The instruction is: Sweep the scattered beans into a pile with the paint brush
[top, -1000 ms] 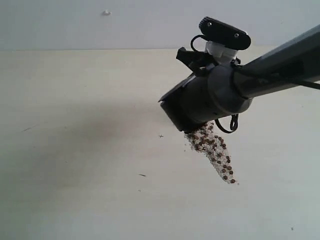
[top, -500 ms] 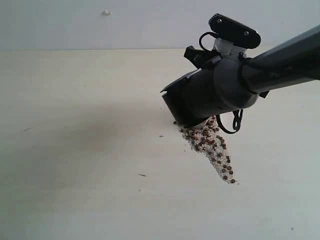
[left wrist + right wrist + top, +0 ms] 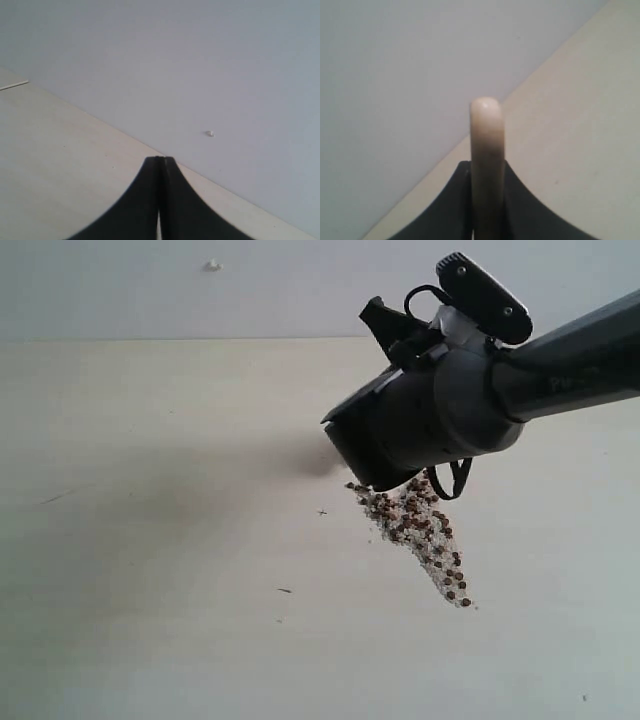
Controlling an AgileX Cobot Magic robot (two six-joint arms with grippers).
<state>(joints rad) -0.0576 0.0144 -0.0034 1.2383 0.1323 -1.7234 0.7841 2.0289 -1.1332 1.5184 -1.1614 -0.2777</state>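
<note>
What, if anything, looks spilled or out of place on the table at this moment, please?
The beans lie spilled in a narrow, tapering streak on the table, mixed with whitish crumbs, rather than gathered in a tidy pile. A few dark specks sit apart to the streak's left. Nothing looks damaged.

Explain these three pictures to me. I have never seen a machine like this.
This is a robot with two arms, each ending in a two-fingered gripper. The wide picture comes from a camera that is not on the arms. It shows the right arm, dark and bulky, over a pale table, just above a narrow heap of small reddish-brown beans. The other two pictures come from cameras on the wrists, looking along the fingers. In one, the left gripper is shut and holds nothing. In the other, the right gripper clamps the cream handle of the paint brush. The brush's bristles are out of sight in every picture.
</note>
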